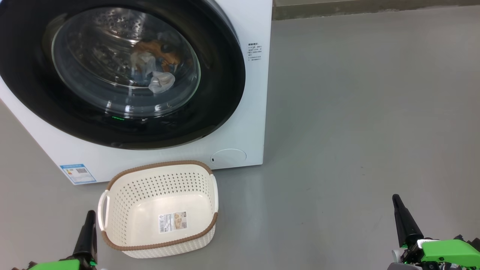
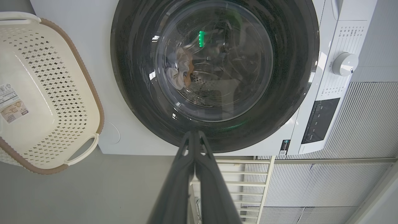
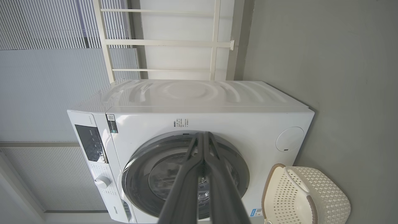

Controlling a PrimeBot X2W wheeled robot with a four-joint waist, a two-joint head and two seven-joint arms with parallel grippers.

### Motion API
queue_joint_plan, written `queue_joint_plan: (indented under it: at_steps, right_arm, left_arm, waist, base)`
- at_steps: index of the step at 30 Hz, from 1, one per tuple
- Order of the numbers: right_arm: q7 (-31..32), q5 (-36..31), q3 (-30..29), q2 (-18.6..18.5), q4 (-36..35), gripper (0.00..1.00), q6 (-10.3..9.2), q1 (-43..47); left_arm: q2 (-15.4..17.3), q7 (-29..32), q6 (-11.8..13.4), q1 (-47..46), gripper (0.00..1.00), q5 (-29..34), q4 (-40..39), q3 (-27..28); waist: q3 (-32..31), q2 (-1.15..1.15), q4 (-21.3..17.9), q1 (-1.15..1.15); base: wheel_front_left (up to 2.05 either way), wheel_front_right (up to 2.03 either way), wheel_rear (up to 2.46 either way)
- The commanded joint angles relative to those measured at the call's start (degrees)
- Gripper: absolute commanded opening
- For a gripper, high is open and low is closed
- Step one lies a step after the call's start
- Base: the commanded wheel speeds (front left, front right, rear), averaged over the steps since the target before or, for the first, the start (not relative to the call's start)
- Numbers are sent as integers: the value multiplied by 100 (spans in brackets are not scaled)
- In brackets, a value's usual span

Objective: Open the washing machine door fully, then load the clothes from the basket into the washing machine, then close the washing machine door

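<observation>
The left gripper (image 1: 90,221) and right gripper (image 1: 398,210) sit clenched and empty in the lower corners. The basket (image 1: 159,164), lower centre, holds nothing. The clothes (image 1: 157,71) lie inside the washer (image 1: 247,135), behind the shut door (image 1: 219,82), upper left. The task looks finished.

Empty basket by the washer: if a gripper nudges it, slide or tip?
Probably slides: the basket is empty, thin perforated plastic, so likely light, on smooth floor. Its wide flat bottom makes tipping unlikely. Walls may flex under a pinch.
</observation>
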Motion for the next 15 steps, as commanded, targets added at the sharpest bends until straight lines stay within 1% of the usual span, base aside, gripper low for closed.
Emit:
queue_joint_plan:
  at_steps: [1, 15]
  right_arm:
    - [44, 21, 129, -21, -169, 0, -5, -261]
    - [44, 21, 129, -21, -169, 0, -5, -261]
  left_arm:
    - [74, 45, -65, -235, 0, 60, -104, 200]
    - [65, 55, -65, -236, 0, 70, -103, 212]
  waist:
    - [0, 0, 0, 0]
    - [0, 0, 0, 0]
  base:
    - [0, 0, 0]
    - [0, 0, 0]
